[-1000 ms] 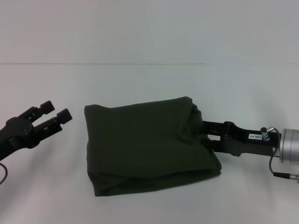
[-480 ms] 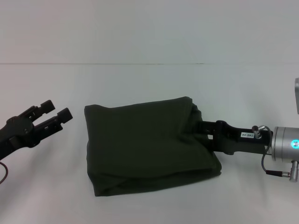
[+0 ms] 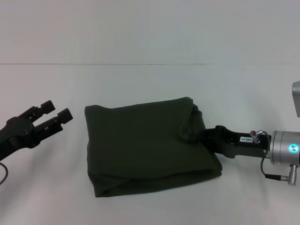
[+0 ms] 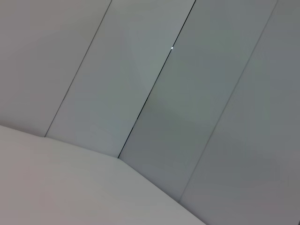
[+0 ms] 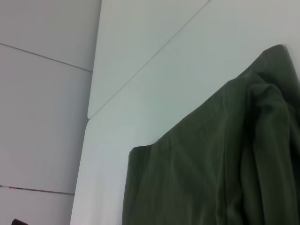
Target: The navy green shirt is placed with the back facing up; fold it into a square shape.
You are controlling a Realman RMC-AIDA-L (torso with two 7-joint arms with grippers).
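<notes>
Navy green shirt (image 3: 150,145): matte, soft, folded squarish mid-surface (image 3: 150,84). Right gripper (image 3: 206,138) fingers at its right edge, spread unclear. Left gripper (image 3: 54,115) fingers parted, empty.

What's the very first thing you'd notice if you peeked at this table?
A big dark navy green shirt, folded into a blocky square, sits in the middle of the white table. The right gripper pokes against its right edge, fingertips hidden by cloth. The left gripper hovers open off to the left.

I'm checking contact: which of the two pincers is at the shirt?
The right pincer, at the navy green shirt's right edge with its tips hidden in the fabric. The left pincer hangs open, apart from the shirt.
</notes>
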